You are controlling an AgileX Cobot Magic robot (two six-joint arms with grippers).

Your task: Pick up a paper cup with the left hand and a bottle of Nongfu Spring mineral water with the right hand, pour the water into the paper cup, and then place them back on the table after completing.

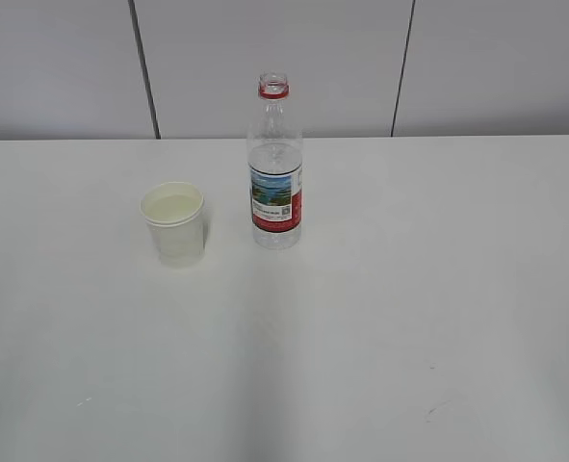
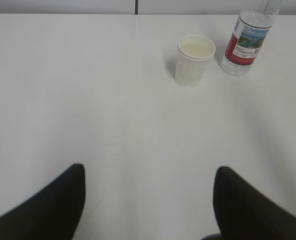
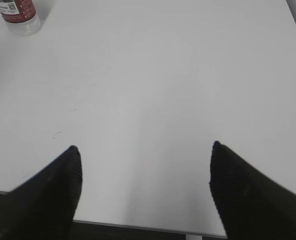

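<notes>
White paper cup (image 1: 174,222) shows only in the exterior and left wrist views; the clear red-labelled plastic bottle (image 1: 275,168) stands beside it. Left gripper (image 2: 149,172) and right gripper (image 3: 143,147) gape empty.

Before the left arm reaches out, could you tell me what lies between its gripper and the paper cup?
Nothing: the left wrist view shows bare table between the left gripper and the paper cup.

Exterior: slanted frontal; wrist views low, forward; all share bottle (image 1: 275,168).
</notes>
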